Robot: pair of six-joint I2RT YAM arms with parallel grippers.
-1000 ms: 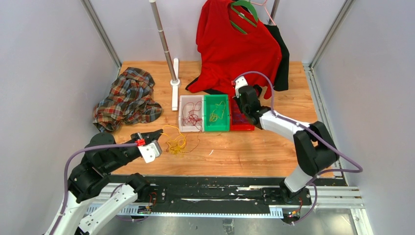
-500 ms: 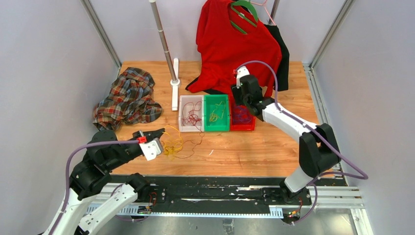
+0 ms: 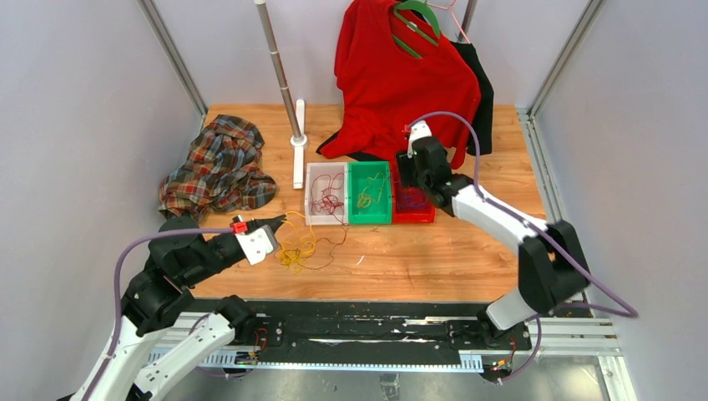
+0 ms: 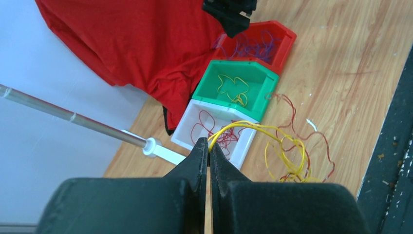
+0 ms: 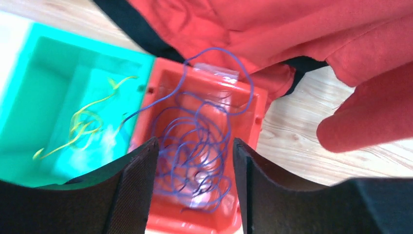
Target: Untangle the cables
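Left wrist | cables [image 4: 292,171] | thin yellow and dark-red loops, loosely tangled

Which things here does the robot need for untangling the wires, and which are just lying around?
For the job: loose cables on the table; yellow cable pinched by the left gripper; white bin, green bin, red bin with sorted cables; right gripper, open over the red bin.
Just lying about: plaid shirt; red shirt; green hanger; metal pole.
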